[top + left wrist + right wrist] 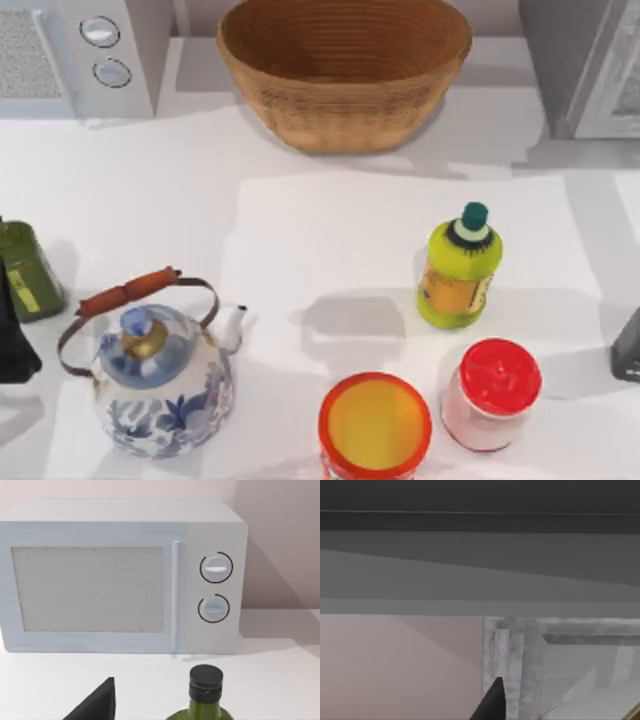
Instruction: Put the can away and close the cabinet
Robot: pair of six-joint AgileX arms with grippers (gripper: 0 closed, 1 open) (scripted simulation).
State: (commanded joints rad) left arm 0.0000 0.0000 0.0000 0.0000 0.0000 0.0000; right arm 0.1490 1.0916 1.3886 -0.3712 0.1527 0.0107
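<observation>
An orange can (375,427) with a yellow top stands upright at the table's front edge, near the middle. The grey cabinet (590,65) is at the back right corner; in the right wrist view its pale front and vertical handle (501,665) are close ahead. My left gripper (12,335) sits at the far left edge beside a green bottle (28,270), far from the can. My right gripper (628,345) is at the far right edge, right of a red-lidded jar (492,392). Neither holds anything I can see.
A woven basket (345,70) stands at the back middle and a microwave (75,55) at the back left. A blue-and-white kettle (160,375) stands front left. A yellow-green bottle (460,268) stands behind the red-lidded jar, with bare table between it and the kettle.
</observation>
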